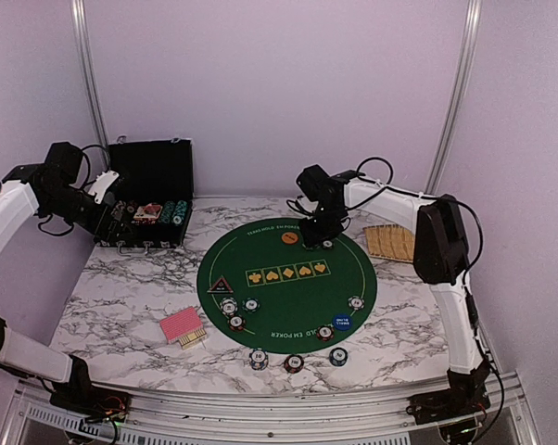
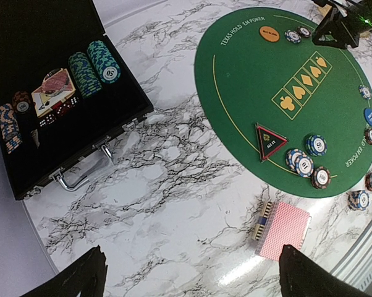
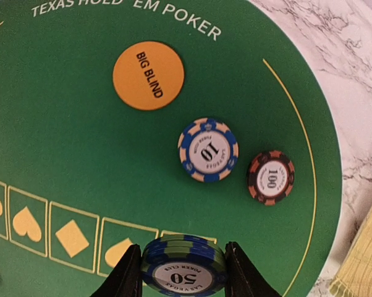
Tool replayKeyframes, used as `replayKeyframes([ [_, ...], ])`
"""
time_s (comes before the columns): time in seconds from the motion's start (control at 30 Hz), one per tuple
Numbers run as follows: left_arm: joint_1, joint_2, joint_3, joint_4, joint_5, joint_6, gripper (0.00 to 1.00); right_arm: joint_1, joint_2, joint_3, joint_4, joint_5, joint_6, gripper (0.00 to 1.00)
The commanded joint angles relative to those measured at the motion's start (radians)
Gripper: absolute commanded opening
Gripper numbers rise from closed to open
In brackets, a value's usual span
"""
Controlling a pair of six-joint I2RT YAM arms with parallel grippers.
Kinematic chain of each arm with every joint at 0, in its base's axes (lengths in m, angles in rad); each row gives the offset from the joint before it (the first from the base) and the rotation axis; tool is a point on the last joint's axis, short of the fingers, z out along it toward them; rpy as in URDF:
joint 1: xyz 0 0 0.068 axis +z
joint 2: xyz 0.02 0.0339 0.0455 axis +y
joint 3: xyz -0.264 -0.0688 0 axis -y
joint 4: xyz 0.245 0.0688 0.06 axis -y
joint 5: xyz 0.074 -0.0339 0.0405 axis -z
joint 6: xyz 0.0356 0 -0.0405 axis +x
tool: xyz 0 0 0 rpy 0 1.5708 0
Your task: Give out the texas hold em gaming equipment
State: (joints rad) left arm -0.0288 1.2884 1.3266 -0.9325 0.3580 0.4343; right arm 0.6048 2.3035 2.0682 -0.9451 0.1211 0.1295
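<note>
Blue 50 chips are hanging clamped in my right claw above the green mat. I'm probably stocking this seat.

We are looking at a surface that is showing a polished, marble-patterned finish, glossy enough to be catching light. The green mat is reading as matt, felt-like cloth. The blue chip stack and the orange button are looking like smooth plastic, the chips with a slight sheen. The black case is carrying a shiny metal handle. The tray is appearing woven and rough. The fingers of the right end effector are looking matt black.
</note>
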Motion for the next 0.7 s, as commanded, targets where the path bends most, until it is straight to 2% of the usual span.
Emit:
replayKeyframes([
  [0.0,0.002,-0.021,0.006,-0.010,-0.006,0.004,0.99,-0.024,0.085,0.106,0.005,-0.010,-0.005,0.16],
  [0.43,0.002,-0.015,0.018,-0.011,-0.005,0.005,0.99,-0.042,0.114,0.016,0.068,-0.028,0.002,0.16],
  [0.5,0.003,-0.015,0.020,-0.011,-0.005,0.005,0.99,-0.043,0.119,0.012,0.071,-0.028,0.004,0.20],
  [0.67,0.002,-0.018,0.019,-0.010,-0.009,0.006,0.99,-0.043,0.119,0.011,0.073,-0.026,0.004,0.37],
])
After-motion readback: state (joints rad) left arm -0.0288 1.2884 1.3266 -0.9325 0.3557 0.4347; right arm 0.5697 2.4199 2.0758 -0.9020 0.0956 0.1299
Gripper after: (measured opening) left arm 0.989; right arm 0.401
